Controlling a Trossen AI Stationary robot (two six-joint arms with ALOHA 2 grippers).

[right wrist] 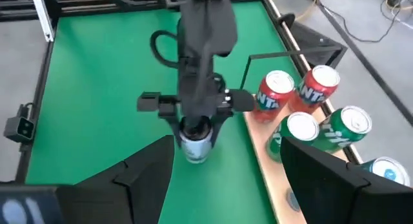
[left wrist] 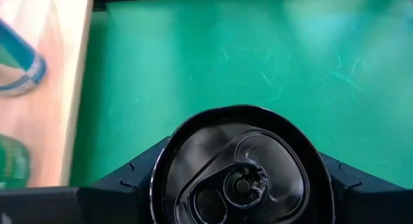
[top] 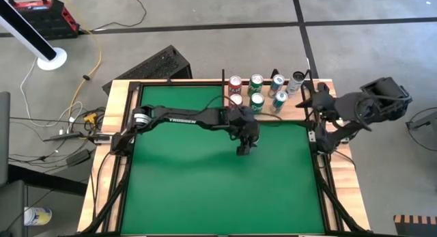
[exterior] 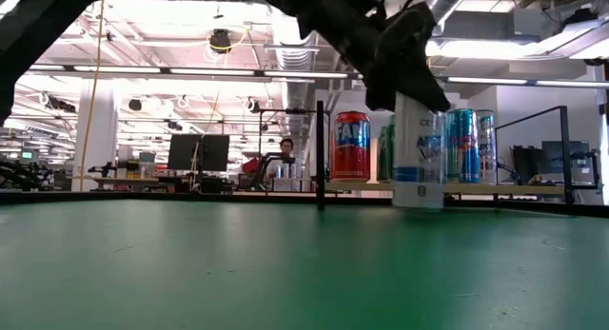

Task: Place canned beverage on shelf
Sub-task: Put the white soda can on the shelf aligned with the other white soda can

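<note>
My left gripper (top: 244,143) reaches out over the middle of the green surface and is shut on a white and pale-blue can (exterior: 419,164), which also shows in the right wrist view (right wrist: 195,145). The can stands a little in front of the shelf (top: 272,115), a pale-wood panel with a black edge at the table's far side. The shelf carries several upright cans: red (top: 235,82), green (top: 256,82) and blue (top: 276,83). My right gripper (right wrist: 226,185) is open and empty, waiting at the table's right edge (top: 313,104). My left gripper pinches the can's upper side wall just under the dark lid's rim (left wrist: 160,179), one finger (left wrist: 122,185) on each side. The fingers come from above, pointing down. The can is upright; I cannot tell whether its base (exterior: 419,204) is on the green surface or just above it.
A thin black upright post (exterior: 320,154) stands at the shelf's left end and a black frame (exterior: 533,140) at its right. Green surface lies open to the left and near side of the held can. A person sits far behind the table (exterior: 285,159).
</note>
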